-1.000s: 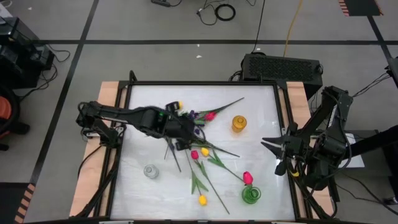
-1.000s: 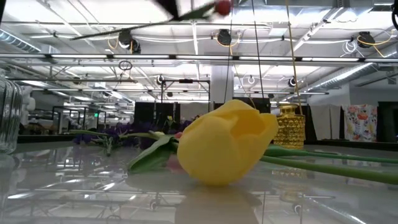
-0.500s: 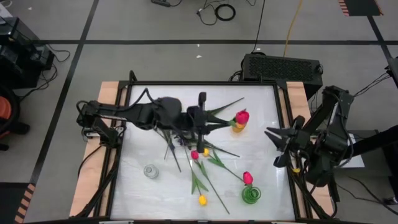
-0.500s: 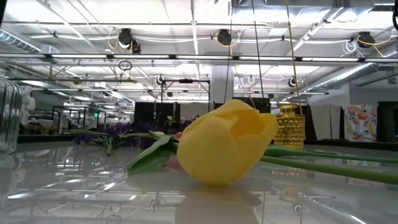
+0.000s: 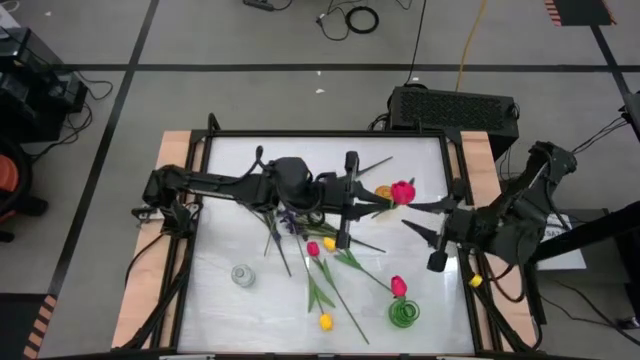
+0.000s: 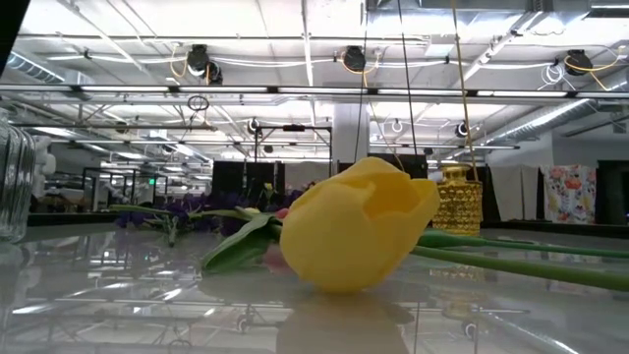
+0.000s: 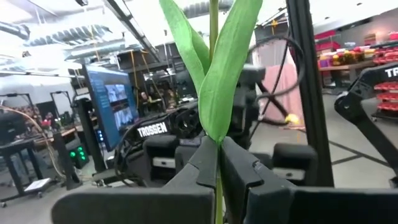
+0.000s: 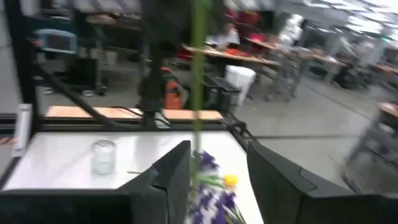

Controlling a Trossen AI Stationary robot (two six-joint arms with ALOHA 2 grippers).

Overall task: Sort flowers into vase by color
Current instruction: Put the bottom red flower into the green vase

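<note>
- The pink-red artificial tulip [image 5: 403, 191] with its long green stem is up off the table, bloom out over the amber-yellow glass vase [image 5: 383, 195] near the table's far edge.
- Its stem runs back from the bloom toward the left gripper [image 5: 347, 200], and its broad green leaves [image 7: 214, 68] stand up just past the fingers.
- In the left wrist view the two dark fingers are pressed together on that stem, a firm pinch with no gap.
- The left arm is stretched long across the white tabletop [image 5: 240, 160], wrist out over the middle of the table.
- The right gripper [image 5: 425, 232] reaches in from the right edge, fingers pointing toward the held flower.
- Its dark fingers [image 8: 169, 171] stand apart, and I cannot tell whether they touch the green stem [image 8: 199, 56].
- On the table: purple small-blossom sprigs [image 5: 288, 222], a pink-red tulip [image 5: 313, 248], a small yellow tulip [image 5: 329, 243] beside it, all in a tangle of stems near the middle.
- Nearer the front edge, a yellow tulip [image 5: 325, 321] lies flat.
- A green glass vase [image 5: 404, 313] stands beside one pink-red bloom [image 5: 398, 286].
- A clear glass vase [image 5: 241, 274] stands front left, apart from the rest.
</note>
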